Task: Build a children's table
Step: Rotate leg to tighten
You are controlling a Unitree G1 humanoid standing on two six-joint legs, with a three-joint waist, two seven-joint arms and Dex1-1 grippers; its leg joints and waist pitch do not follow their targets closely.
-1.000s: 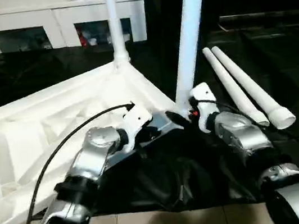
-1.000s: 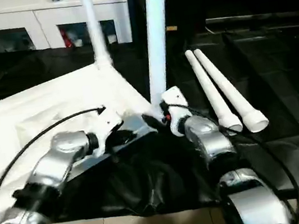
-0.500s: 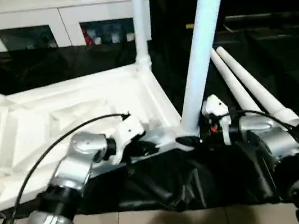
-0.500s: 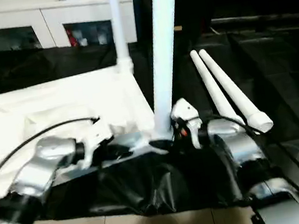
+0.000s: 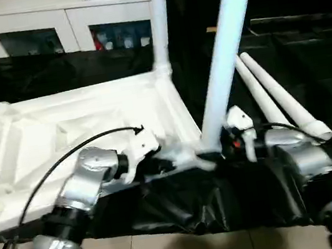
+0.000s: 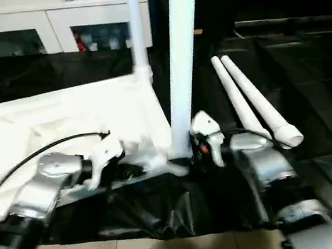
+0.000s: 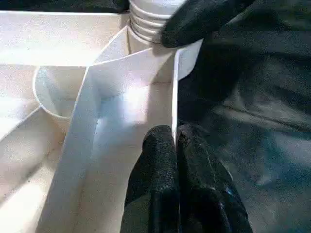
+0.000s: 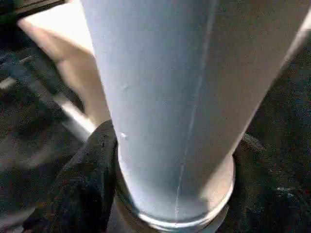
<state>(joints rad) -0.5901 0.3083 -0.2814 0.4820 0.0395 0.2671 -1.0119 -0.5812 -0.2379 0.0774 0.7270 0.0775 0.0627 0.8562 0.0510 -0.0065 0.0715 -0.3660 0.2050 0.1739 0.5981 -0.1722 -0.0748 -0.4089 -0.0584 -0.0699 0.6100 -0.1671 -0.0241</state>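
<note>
The tabletop (image 5: 85, 131) is laid underside-up on the black-draped surface, ribs showing, and its near edge wall is pinched between the pressed-together fingers (image 7: 167, 165) of the left gripper (image 7: 176, 141). At the near right corner a leg (image 5: 225, 58) is stood nearly upright, tilted a little to the right at the top, its base seated at the corner socket (image 7: 150, 24). That base is wrapped by the right gripper (image 8: 170, 204), a black finger (image 8: 82, 184) being pressed against the tube low down, so a clasp on the leg is read here. A far leg (image 5: 159, 21) is already planted upright in the far right corner. Two spare legs (image 5: 279, 100) are lying side by side on the cloth, just beyond the right forearm, long axes running away from the robot. The right arm is judged the nearer for those. The long axis of the held leg is what matters: it has to be kept in line with the socket while it is driven home.
</note>
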